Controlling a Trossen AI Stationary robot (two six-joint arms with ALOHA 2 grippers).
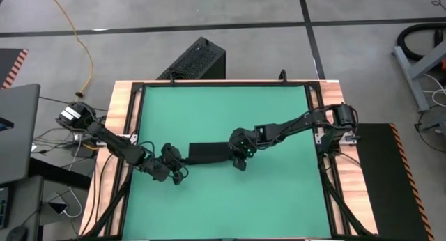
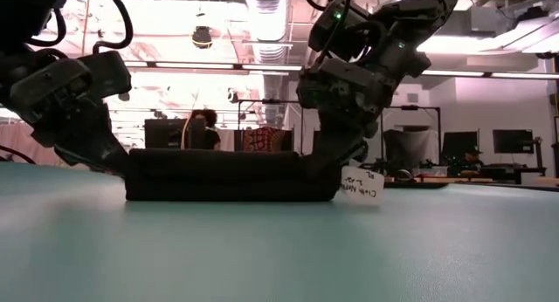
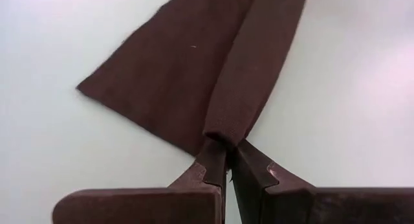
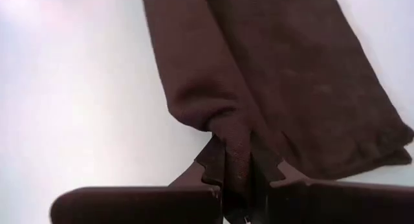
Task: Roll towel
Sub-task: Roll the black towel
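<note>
The black towel (image 1: pixel 209 153) lies on the green table (image 1: pixel 223 109) near its middle. Its near long edge is turned over into a thick roll, and the rest lies flat behind it. In the low view the towel (image 2: pixel 231 175) is a low dark bar with a white tag (image 2: pixel 362 187) at its right end. My left gripper (image 1: pixel 182 159) is shut on the towel's left end. My right gripper (image 1: pixel 235 156) is shut on its right end. My left gripper pinches the left end of the rolled fold (image 3: pixel 223 138) between its two fingers, several layers. The fingers lie along the roll, coming low from the table's left. The roll rests on the flat part of the towel (image 3: pixel 162 75). My right gripper pinches the right end of the rolled fold (image 4: pixel 228 134) between its two fingers, several layers. The fingers come slanting down from the table's right, along the roll. The towel's flat part (image 4: pixel 310 88) lies on the table beside it.
A black vented box (image 1: pixel 195 60) stands past the table's far edge. A wooden frame (image 1: pixel 122 129) borders the green surface. A laptop (image 1: pixel 17 129) and cables are off to the left. A person (image 2: pixel 203 127) shows in the room behind.
</note>
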